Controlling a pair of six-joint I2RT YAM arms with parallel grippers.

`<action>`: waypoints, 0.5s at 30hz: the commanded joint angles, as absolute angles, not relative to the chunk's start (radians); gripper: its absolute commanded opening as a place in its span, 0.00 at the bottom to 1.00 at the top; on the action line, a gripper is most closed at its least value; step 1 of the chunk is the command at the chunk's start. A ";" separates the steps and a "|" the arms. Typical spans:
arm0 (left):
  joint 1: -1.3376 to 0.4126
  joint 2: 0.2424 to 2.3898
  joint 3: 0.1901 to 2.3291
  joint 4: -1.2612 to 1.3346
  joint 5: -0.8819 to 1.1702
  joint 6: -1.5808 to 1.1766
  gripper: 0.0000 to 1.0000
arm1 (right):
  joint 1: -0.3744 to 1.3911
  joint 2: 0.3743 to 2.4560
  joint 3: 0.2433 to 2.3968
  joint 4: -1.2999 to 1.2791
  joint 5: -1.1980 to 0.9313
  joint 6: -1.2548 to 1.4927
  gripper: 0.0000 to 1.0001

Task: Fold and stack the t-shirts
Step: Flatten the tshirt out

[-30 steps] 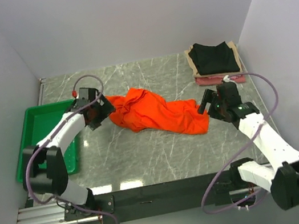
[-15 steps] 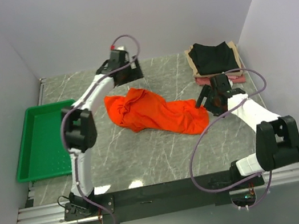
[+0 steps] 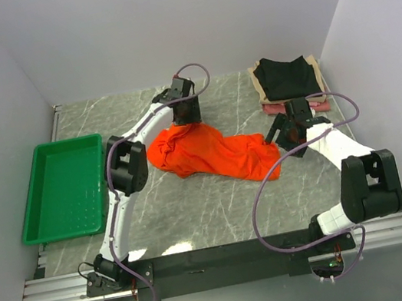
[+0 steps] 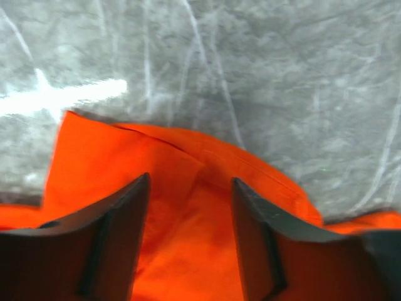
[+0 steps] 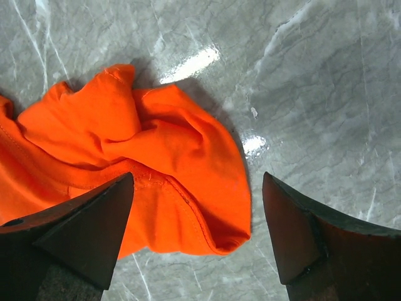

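A bright orange t-shirt (image 3: 208, 149) lies crumpled across the middle of the marble table. My left gripper (image 3: 185, 118) reaches down onto its far edge. In the left wrist view the gripper (image 4: 190, 182) has its jaws apart with a raised fold of the orange cloth (image 4: 125, 150) between them, not pinched. My right gripper (image 3: 275, 137) hovers at the shirt's right end. In the right wrist view it (image 5: 197, 179) stands wide open over the hemmed corner (image 5: 156, 144). Folded t-shirts are stacked at the back right: black (image 3: 289, 76) on beige (image 3: 257, 78) on pink (image 3: 314, 106).
A green plastic tray (image 3: 60, 191) sits at the left edge of the table. White walls close in the back and both sides. The stack of folded shirts lies just behind my right gripper.
My left arm has swung from the shirt's left end to its far edge and its jaws have narrowed around a fold. The right gripper has edged closer to the shirt's right end.
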State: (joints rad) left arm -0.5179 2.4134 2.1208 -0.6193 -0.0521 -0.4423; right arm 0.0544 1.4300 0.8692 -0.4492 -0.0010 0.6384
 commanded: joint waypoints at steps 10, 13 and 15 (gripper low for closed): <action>-0.514 2.424 2.118 -0.641 -0.098 -0.410 0.41 | 0.029 1.416 0.879 -0.437 0.005 0.627 0.89; -0.515 2.425 2.120 -0.635 -0.094 -0.405 0.17 | 0.028 1.419 0.874 -0.430 0.003 0.626 0.88; -0.515 2.419 2.117 -0.634 -0.100 -0.406 0.00 | 0.028 1.425 0.876 -0.431 0.003 0.624 0.88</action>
